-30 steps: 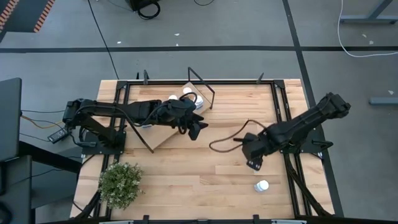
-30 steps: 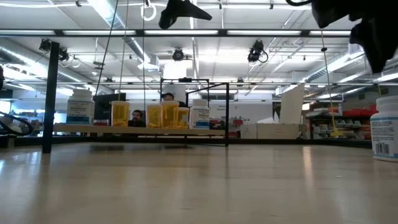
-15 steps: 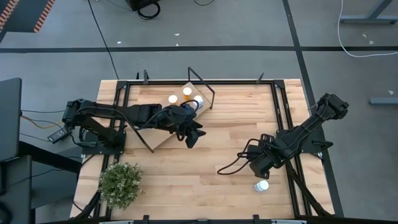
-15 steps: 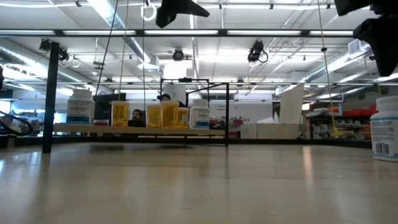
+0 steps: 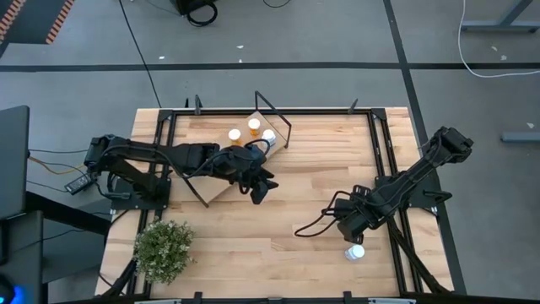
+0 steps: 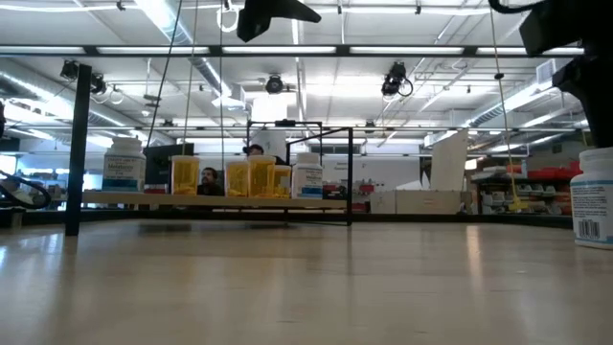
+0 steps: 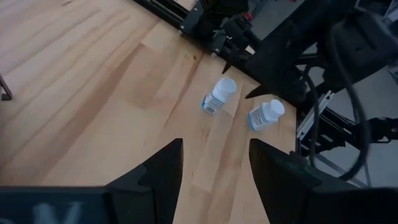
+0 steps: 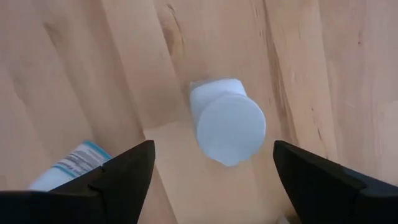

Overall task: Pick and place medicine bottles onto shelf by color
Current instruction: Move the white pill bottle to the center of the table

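The right gripper [image 5: 349, 233] has dropped toward the lower right of the high view over the last second and now hangs right above a white bottle [image 5: 355, 252] standing on the bench [image 5: 278, 219]. Its fingers [image 8: 118, 180] have spread wide on the way; in the right wrist view they stand on either side of the bottle's white cap [image 8: 229, 129], apart from it, holding nothing. A second white bottle [image 8: 68, 165] stands upright just beside the first; the left wrist view shows the pair [image 7: 219, 96] near the bench edge, both upright.

The left gripper [image 5: 260, 187] has pulled back from the shelf [image 5: 221, 187] toward the middle of the bench, with its fingers [image 7: 163, 173] partly open and empty. The shelf sits in the upper centre of the high view; three caps [image 5: 253, 126] show at its far end, and the low view lines up orange bottles [image 6: 251, 178] in the middle with white ones [image 6: 123, 166] at the ends.

By my reading, the left arm's delivery is finished and the work passes to the right arm: lower over the upright white bottle, pinch it, and carry it to the white group. The standing neighbour sits close enough that a finger could nudge it on the way down.
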### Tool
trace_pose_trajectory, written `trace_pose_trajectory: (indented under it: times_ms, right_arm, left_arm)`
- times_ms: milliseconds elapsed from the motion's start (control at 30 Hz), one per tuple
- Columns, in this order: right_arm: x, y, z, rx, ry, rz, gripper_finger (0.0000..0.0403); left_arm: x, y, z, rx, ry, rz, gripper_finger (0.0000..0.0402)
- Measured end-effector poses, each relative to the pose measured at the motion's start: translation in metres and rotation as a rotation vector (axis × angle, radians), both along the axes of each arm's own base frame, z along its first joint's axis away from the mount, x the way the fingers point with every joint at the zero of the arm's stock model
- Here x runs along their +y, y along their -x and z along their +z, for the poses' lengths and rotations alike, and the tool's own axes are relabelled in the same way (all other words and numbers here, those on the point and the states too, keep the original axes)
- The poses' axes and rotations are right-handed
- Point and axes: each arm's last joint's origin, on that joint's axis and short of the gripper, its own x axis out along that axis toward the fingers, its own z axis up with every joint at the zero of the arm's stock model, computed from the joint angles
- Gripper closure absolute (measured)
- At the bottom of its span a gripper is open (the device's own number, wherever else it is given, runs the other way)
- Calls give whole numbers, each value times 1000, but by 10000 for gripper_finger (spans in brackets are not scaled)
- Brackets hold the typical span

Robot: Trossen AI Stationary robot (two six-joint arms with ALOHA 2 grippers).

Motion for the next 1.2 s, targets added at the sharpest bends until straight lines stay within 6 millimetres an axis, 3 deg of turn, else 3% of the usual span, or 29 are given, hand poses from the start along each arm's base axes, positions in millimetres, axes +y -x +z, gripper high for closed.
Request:
trace_pose_trajectory:
  times_ms: [300, 600, 1200]
  right_arm:
    - [1, -1, -20, -53, -42, -33, 67]
    - [0, 0, -21, -53, -36, -59, 71]
    - [-2, -2, -21, -64, -45, -102, 179]
  left_arm:
    - [0, 0, 0, 0, 7, 6, 213]
    - [0, 0, 0, 0, 7, 6, 216]
    - [0, 0, 0, 1, 8, 6, 225]
